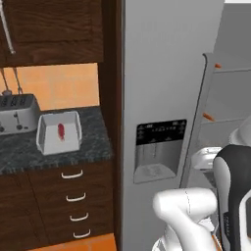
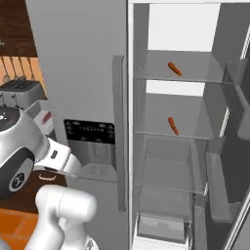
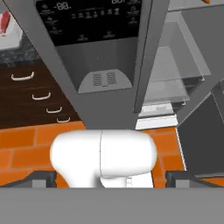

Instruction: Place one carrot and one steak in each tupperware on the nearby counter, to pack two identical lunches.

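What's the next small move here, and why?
Probably reach the end effector into the open fridge toward the lower small orange tapered carrot on its glass shelf. The pale rectangular tupperware tray on the marbled counter holds a red steak but no carrot.

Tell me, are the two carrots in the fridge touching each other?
Apart. The right base view shows one carrot on the upper fridge shelf and the other carrot on the shelf below, with open space between them.
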Motion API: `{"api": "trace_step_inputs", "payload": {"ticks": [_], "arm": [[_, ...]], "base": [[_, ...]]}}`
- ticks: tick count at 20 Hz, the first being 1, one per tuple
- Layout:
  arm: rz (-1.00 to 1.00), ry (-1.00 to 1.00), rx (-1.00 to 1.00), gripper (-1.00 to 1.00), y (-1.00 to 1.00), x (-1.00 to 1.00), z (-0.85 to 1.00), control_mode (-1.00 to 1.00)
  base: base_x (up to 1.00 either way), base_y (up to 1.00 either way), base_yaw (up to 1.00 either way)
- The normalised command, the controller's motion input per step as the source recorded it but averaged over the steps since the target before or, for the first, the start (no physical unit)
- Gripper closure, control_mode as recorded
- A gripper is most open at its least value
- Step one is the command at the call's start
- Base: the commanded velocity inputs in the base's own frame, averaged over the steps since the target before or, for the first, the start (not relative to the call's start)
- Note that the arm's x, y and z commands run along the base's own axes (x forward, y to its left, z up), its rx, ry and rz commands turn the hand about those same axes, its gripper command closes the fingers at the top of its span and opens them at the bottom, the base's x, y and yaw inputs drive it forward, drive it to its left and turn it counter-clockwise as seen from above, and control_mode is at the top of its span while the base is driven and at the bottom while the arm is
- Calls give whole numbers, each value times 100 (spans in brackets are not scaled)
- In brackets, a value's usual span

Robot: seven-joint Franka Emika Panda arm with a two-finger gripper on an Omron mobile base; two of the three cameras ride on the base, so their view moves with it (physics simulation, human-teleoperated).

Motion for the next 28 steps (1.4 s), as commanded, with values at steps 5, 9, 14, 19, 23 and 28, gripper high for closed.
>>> {"api": "trace_step_inputs", "payload": {"ticks": [5,9,14,19,23,28], "arm": [[0,0,0,-100,0,0,0,100],[0,0,0,-100,0,0,0,100],[0,0,0,-100,0,0,0,100],[0,0,0,-100,0,0,0,100],[0,0,0,-100,0,0,0,100],[0,-3,0,-100,-29,32,39,-100]], "base": [[30,-77,0],[40,-33,0],[75,-43,0],[69,-28,2],[46,-22,7],[0,0,0]]}}
